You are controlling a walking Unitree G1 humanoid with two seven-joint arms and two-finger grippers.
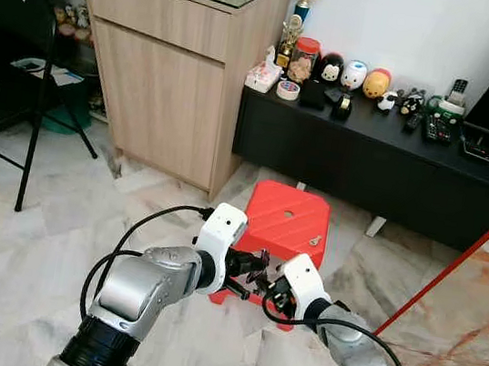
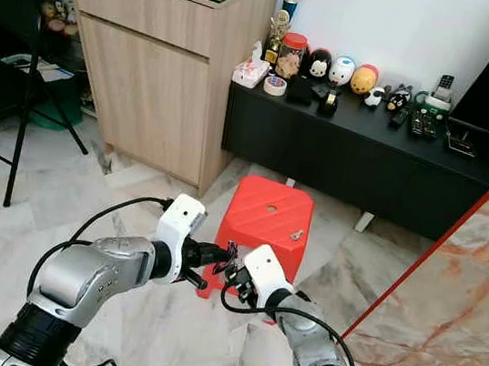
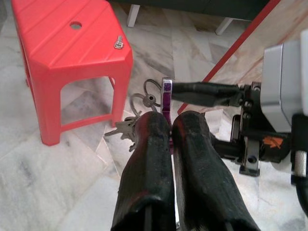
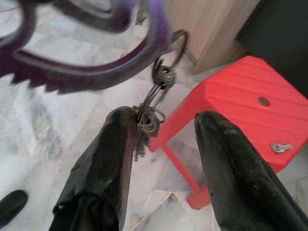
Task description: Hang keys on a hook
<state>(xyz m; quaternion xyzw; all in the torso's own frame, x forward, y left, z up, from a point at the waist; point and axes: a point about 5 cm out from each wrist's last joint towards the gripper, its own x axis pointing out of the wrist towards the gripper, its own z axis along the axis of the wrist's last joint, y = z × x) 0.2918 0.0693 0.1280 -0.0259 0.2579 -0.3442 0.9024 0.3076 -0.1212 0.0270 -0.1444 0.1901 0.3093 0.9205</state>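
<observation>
Left eye view. Both arms meet low at centre, in front of a red plastic stool (image 1: pixel 287 222). The left gripper (image 1: pixel 251 265) points toward 3 o'clock; the right gripper (image 1: pixel 271 290) points back at it toward 9 o'clock. A dark bunch of keys (image 1: pixel 257 281) hangs between the two tips. A single small key (image 1: pixel 314 240) lies on the stool top. Behind stand a wooden cabinet (image 1: pixel 165 70) and a low black counter (image 1: pixel 386 158) carrying figurines.

Right eye view. Same arrangement; the two grippers almost touch just beside the stool's front edge.

Left wrist view. The left gripper's fingers (image 3: pixel 147 159) are pressed together on a purple carabiner (image 3: pixel 166 98), whose long axis continues the line of the fingers. Key rings and keys dangle off the carabiner on the stool side. One right finger lies crosswise, its tip near the carabiner's far end.

Right wrist view. The right gripper's fingers (image 4: pixel 108 159) stand wide apart, holding nothing. The key rings (image 4: pixel 159 94) hang down from the blurred purple carabiner, just ahead of one finger and touching or nearly touching it; contact cannot be confirmed.

Judgement: the left arm carries the load; a transfer would need the right fingers to close across the rings. No wall hook can be made out.
</observation>
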